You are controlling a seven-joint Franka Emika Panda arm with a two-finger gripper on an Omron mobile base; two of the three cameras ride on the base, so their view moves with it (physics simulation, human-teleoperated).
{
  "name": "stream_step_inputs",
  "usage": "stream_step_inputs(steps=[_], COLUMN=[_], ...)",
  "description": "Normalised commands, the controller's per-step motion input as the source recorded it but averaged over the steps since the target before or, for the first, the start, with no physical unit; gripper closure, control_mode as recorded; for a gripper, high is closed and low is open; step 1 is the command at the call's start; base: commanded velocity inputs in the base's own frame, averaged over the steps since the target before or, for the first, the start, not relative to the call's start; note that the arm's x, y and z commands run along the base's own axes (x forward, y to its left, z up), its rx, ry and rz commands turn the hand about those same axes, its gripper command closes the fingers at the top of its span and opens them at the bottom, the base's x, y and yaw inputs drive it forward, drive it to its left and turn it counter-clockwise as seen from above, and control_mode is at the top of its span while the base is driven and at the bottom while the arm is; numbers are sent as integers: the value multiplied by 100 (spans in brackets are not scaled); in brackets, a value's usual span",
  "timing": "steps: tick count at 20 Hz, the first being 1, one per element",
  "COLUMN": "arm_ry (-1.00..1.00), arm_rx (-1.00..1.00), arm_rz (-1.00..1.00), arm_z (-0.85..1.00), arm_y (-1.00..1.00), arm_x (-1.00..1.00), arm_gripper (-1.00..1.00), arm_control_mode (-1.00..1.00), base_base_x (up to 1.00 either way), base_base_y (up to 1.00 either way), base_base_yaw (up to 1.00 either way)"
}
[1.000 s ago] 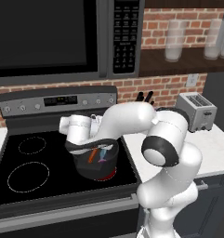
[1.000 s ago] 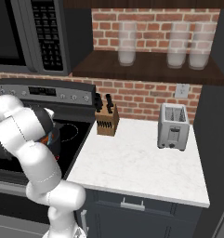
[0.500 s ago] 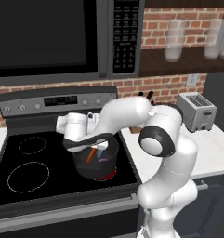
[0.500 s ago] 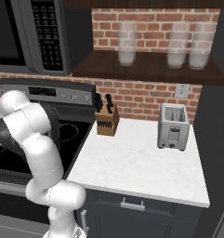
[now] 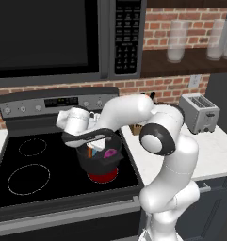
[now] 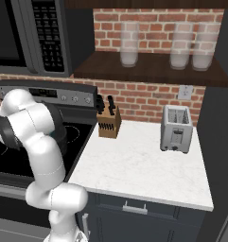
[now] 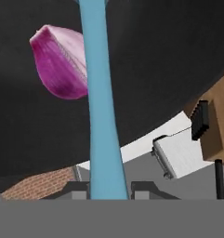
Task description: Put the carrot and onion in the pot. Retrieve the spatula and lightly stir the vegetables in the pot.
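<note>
Swung leftward since earlier, the gripper (image 7: pixel 108 193) pinches the spatula (image 7: pixel 100 102) upright inside the pot (image 5: pixel 100 157), beside the onion (image 7: pixel 60 62), for stirring.

The pot (image 5: pixel 100 159) stands on the front right burner of the stove (image 5: pixel 44 164), and its mouth is crowded: the carrot (image 5: pixel 90 151), the onion (image 5: pixel 111 153) and the light-blue spatula (image 7: pixel 100 116) share it, with the end effector (image 5: pixel 97 141) low over the rim. The left burners lie bare. On the worktop (image 6: pixel 144 165), the knife block (image 6: pixel 109 124) and the toaster (image 6: pixel 176 129) stand at the back, and the front is open. The microwave (image 5: pixel 63 37) limits the height above the stove.
</note>
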Motion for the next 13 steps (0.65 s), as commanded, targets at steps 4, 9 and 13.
stream_step_inputs(steps=[4,9,13], arm_ry=[-5,0,0], arm_rx=[13,3,0], arm_rz=[-7,-8,-5], arm_z=[0,0,21], arm_y=[0,0,0], arm_x=[-15,-38,-48], arm_gripper=[100,100,100], arm_control_mode=[-100,-100,-100], base_base_x=[0,0,0], base_base_y=[0,0,0], base_base_yaw=[0,0,0])
